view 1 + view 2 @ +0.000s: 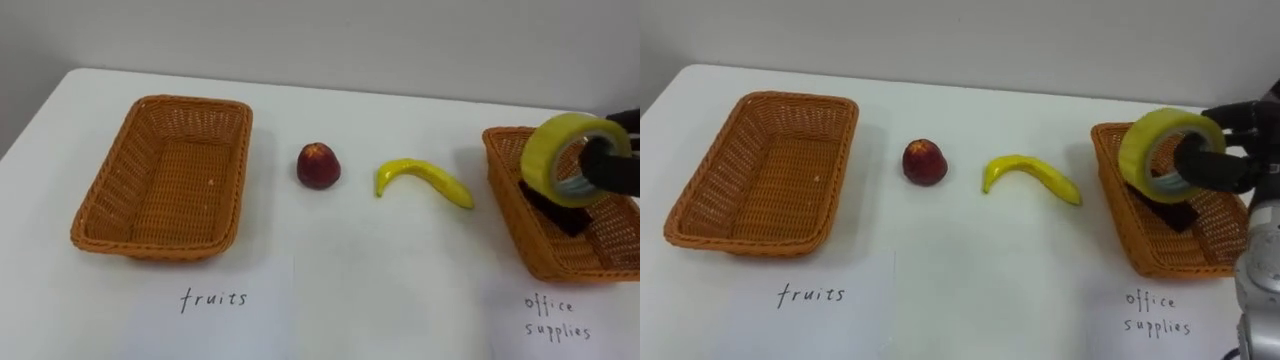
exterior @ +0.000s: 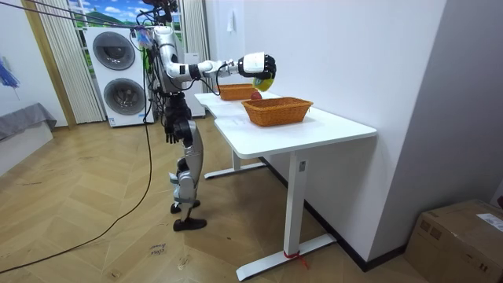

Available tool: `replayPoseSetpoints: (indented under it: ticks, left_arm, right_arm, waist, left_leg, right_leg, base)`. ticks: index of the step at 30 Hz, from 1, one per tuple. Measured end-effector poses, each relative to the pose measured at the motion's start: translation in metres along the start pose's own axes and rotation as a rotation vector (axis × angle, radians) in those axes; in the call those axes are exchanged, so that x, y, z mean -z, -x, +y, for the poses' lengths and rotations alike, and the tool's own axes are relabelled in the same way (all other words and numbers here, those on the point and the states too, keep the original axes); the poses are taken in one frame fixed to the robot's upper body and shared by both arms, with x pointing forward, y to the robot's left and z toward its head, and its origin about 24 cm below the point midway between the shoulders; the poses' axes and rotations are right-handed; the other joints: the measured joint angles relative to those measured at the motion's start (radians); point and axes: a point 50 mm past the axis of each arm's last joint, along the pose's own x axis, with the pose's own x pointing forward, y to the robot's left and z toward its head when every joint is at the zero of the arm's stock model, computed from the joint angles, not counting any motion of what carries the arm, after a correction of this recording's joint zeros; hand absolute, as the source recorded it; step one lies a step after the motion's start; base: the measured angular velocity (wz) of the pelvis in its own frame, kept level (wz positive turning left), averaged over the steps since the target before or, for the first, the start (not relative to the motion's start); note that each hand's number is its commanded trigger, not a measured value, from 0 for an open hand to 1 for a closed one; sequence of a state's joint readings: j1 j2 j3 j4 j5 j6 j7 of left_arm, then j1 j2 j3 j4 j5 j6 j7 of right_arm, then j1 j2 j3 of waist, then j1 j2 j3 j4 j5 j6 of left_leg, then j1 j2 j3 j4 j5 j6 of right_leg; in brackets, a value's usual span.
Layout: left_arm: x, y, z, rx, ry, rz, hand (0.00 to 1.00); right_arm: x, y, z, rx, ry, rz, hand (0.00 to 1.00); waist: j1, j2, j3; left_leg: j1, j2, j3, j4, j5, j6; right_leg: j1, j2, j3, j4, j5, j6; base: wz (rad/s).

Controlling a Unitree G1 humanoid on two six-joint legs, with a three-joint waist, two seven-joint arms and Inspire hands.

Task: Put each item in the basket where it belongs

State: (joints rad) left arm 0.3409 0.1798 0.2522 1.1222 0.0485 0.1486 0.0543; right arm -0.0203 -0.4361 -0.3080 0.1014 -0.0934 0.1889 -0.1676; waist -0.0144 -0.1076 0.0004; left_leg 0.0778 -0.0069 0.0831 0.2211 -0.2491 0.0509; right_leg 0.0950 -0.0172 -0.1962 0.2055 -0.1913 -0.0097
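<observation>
My right hand is shut on a yellow roll of tape, held in the air over the left end of the office supplies basket. A dark flat object lies in that basket under the tape. A red apple and a yellow banana lie on the white table between the two baskets. The fruits basket at the left has nothing in it. In the room view the right hand reaches over the near basket.
Paper labels lie at the table's front edge: "fruits" below the left basket and "office supplies" below the right one. The robot stands at the table's long side, with a washer and dryer behind it and a cardboard box on the floor.
</observation>
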Motion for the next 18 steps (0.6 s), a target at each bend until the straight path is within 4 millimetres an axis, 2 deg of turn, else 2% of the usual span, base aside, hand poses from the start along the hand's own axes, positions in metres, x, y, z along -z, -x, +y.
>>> replayPoseSetpoints:
  ticks: [8, 17, 18]
  left_arm:
    - [-0.004, 0.0, 0.001, 0.007, 0.014, -0.012, 0.0]
    - [-0.007, 0.001, 0.004, 0.005, 0.013, -0.03, 0.0]
    - [-0.006, 0.001, 0.004, 0.009, 0.012, -0.028, 0.0]
  right_arm:
    - [0.014, 0.0, 0.002, -0.035, 0.032, 0.065, 1.0]
    - [0.023, 0.0, 0.003, -0.057, 0.094, 0.1, 1.0]
    - [0.023, 0.0, 0.003, -0.058, 0.094, 0.1, 0.94]
  waist:
    - [-0.005, -0.009, -0.0008]
    - [-0.007, -0.007, -0.0052]
    - [-0.009, -0.007, -0.0053]
  left_leg:
    - [-0.002, 0.0, 0.0, 0.0, 0.0, 0.0]
    - [-0.001, 0.0, 0.0, 0.002, 0.0, 0.0]
    - [-0.002, 0.0, 0.0, 0.002, 0.0, 0.0]
  right_leg:
    - [0.0, 0.0, -0.001, -0.003, 0.0, 0.0]
    - [0.001, 0.001, 0.0, -0.002, 0.0, 0.0]
    - [0.001, 0.001, -0.002, -0.002, 0.0, 0.0]
  base:
    - [0.0]
    - [0.0]
    - [0.0]
